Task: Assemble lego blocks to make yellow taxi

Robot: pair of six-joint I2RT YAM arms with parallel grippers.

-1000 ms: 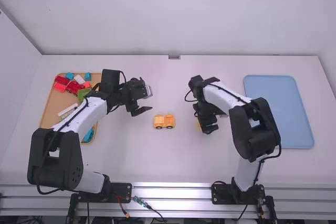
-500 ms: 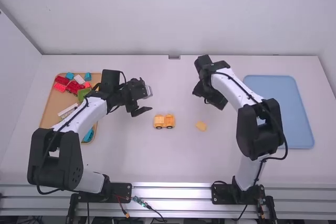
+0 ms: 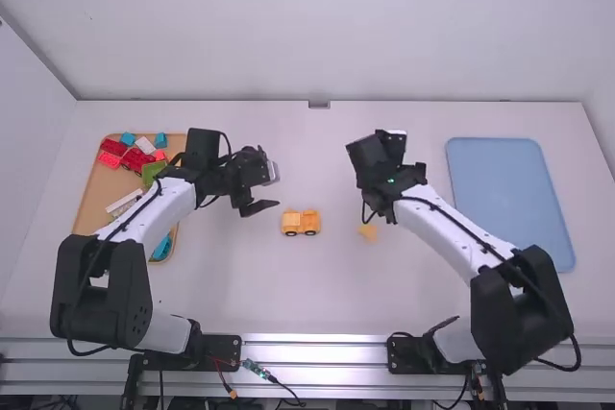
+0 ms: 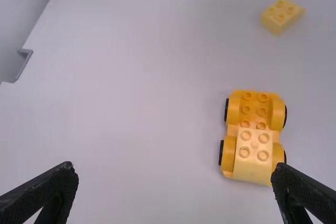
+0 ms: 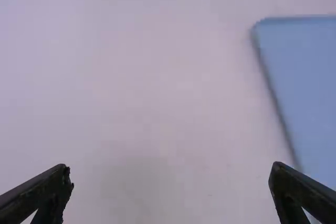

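Observation:
My left gripper (image 3: 267, 189) is left of the yellow car (image 3: 300, 223) in the high view; its fingers stand apart in the left wrist view, where the left gripper (image 4: 176, 174) holds nothing. There the car (image 4: 253, 137) shows black wheels, with a pale yellow block (image 4: 253, 153) on one end. A loose yellow brick (image 4: 282, 15) lies apart from it; in the high view this brick (image 3: 368, 231) is just below the right arm's wrist. My right gripper (image 3: 391, 141) points away from the brick, and in the right wrist view the right gripper (image 5: 170, 177) is open and empty.
At the left, partly behind the left arm, a tan tray (image 3: 102, 193) holds red, teal, green and white blocks. A blue tray (image 3: 511, 204) lies on the right of the table, and its corner (image 5: 273, 35) also shows in the right wrist view.
My right gripper has left the loose yellow brick, swinging up and away across the table, while its arm folded outward to the right. The left arm and the car have stayed put.

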